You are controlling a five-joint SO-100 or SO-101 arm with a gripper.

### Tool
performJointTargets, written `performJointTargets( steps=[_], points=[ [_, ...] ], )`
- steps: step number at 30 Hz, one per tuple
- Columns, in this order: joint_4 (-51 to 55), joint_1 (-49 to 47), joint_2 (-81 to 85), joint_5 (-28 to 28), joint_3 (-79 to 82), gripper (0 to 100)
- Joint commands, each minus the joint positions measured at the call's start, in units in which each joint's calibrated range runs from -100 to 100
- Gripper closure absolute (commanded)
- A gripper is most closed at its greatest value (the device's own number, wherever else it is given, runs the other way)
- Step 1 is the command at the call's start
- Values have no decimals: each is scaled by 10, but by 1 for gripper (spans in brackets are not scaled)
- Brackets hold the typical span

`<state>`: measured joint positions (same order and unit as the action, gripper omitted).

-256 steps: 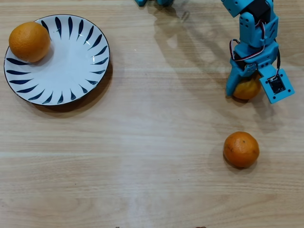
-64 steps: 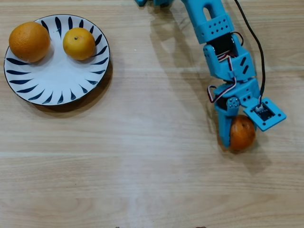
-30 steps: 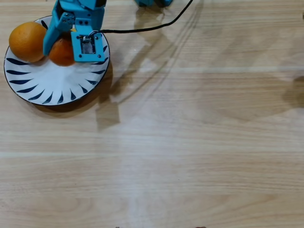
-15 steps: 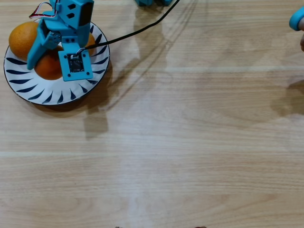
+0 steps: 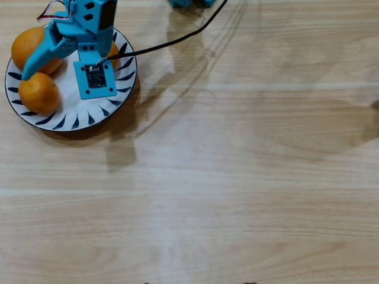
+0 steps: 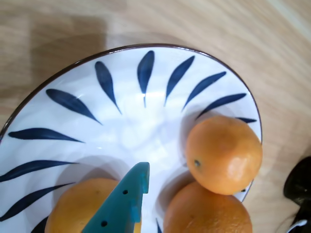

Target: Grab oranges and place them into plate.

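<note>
The white plate with dark blue strokes point(image 5: 89, 115) lies at the top left of the wooden table and fills the wrist view point(image 6: 121, 126). All three oranges rest in it. The larger deep orange point(image 5: 29, 46) point(image 6: 206, 211) touches the yellow-orange one with a stem dot point(image 5: 38, 92) point(image 6: 223, 154) near the rim. The third orange point(image 5: 113, 54) point(image 6: 77, 208) is mostly hidden under the arm. My blue gripper point(image 5: 56, 83) hovers over the plate, jaws spread, holding nothing. One teal finger point(image 6: 124, 199) lies over the third orange.
A black cable point(image 5: 177, 38) runs from the arm to the top edge. Bare wooden table point(image 5: 249, 177) spreads to the right of and below the plate. A dark object point(image 6: 301, 187) shows at the wrist view's right edge.
</note>
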<state>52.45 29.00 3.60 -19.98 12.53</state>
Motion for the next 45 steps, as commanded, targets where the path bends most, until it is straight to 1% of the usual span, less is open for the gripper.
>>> performJointTargets(
  steps=[1, 4, 5, 7, 9, 14, 18, 23, 28, 32, 34, 37, 45],
  points=[
    [0, -44, 73, 12, -10, 79],
    [0, -96, 139, 30, 36, 97],
    [-1, -117, 164, 42, 60, 99],
    [-2, -160, 217, 62, 119, 97],
    [-10, -201, 277, 74, 182, 98],
    [-83, -295, 445, 102, 375, 98],
    [-143, -345, 582, 126, 533, 98],
    [-140, -396, 774, 139, 674, 98],
    [-72, -428, 956, 139, 808, 98],
    [-47, -436, 955, 139, 873, 98],
    [-36, -432, 959, 146, 874, 98],
    [-7, -422, 961, 172, 868, 98],
    [41, -406, 961, 188, 852, 98]
  ],
)
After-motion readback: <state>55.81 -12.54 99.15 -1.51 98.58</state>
